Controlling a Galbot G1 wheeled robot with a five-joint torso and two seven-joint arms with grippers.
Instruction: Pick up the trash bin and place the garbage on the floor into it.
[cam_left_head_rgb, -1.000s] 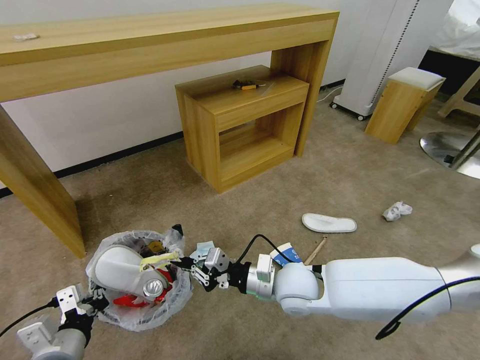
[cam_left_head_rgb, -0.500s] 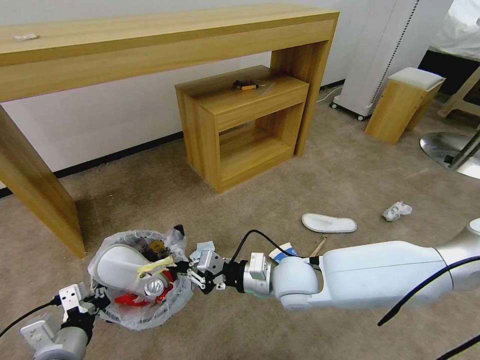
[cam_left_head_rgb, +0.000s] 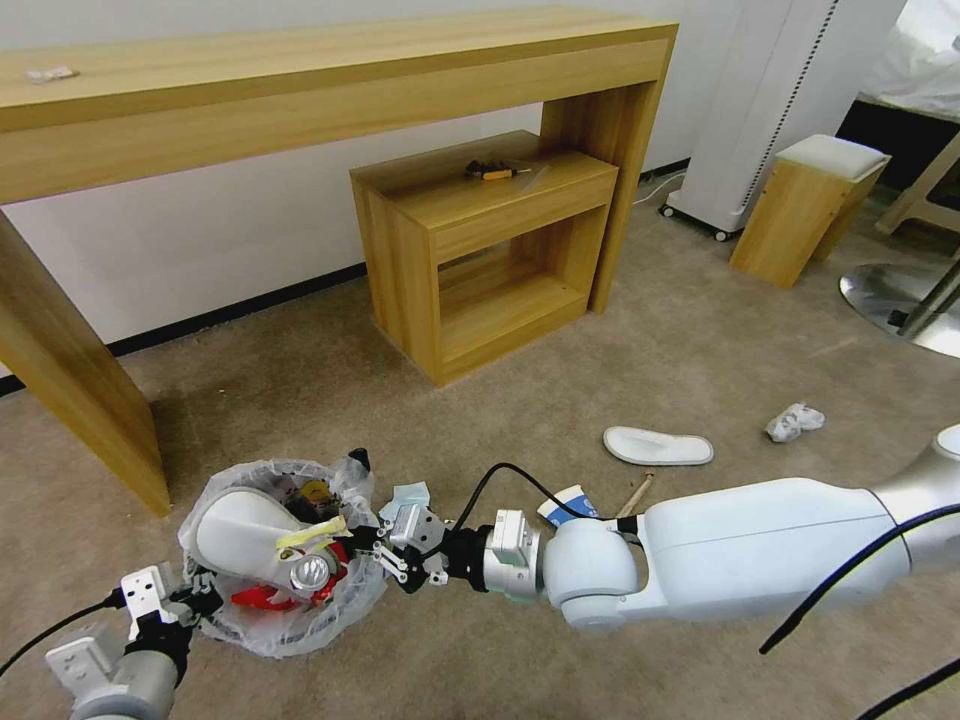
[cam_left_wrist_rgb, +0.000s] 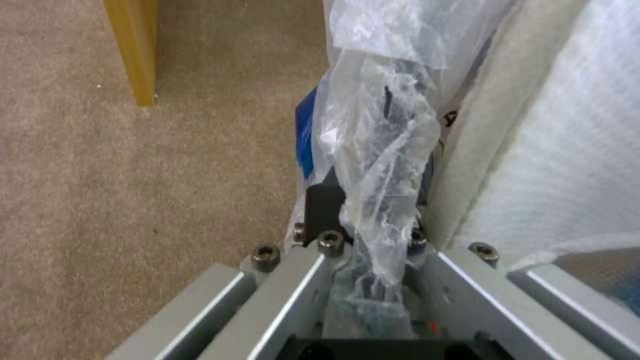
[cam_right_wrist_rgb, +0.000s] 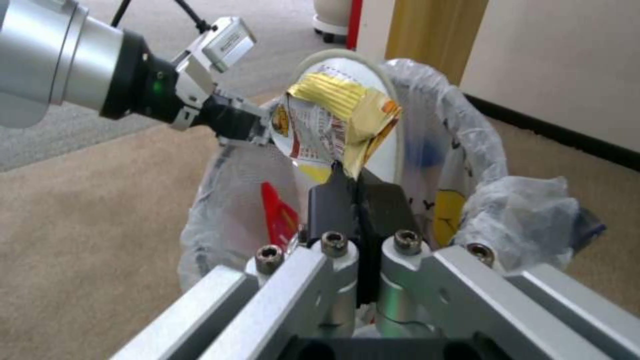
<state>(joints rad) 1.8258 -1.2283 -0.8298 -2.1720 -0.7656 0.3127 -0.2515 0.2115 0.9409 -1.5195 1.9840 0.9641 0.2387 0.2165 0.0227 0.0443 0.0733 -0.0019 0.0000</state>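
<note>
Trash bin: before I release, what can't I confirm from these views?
- Trash bin depth: head view, white slipper and bag hide the space below.
- Paper cup and wooden stick: partly behind the right arm.
- Left gripper grip: left wrist view, crinkled bag covers the fingers.
- Right gripper pinches the yellow wrapper.

At lower left of the head view, the trash bin (cam_left_head_rgb: 283, 560) wears a translucent white bag printed in blue, yellow and black. Inside lie a white slipper (cam_left_head_rgb: 240, 535), a red wrapper (cam_left_head_rgb: 262, 599) and a silvery can (cam_left_head_rgb: 309, 575). A crumpled yellow wrapper (cam_right_wrist_rgb: 343, 122) with red and white print sits between black jaws. The floor (cam_left_head_rgb: 700, 350) is plain beige carpet; the desk (cam_left_head_rgb: 330, 80) is honey-toned wood grain. At lower right, a second white slipper (cam_left_head_rgb: 658, 446) and a blue-white cup (cam_left_head_rgb: 570, 503).
</note>
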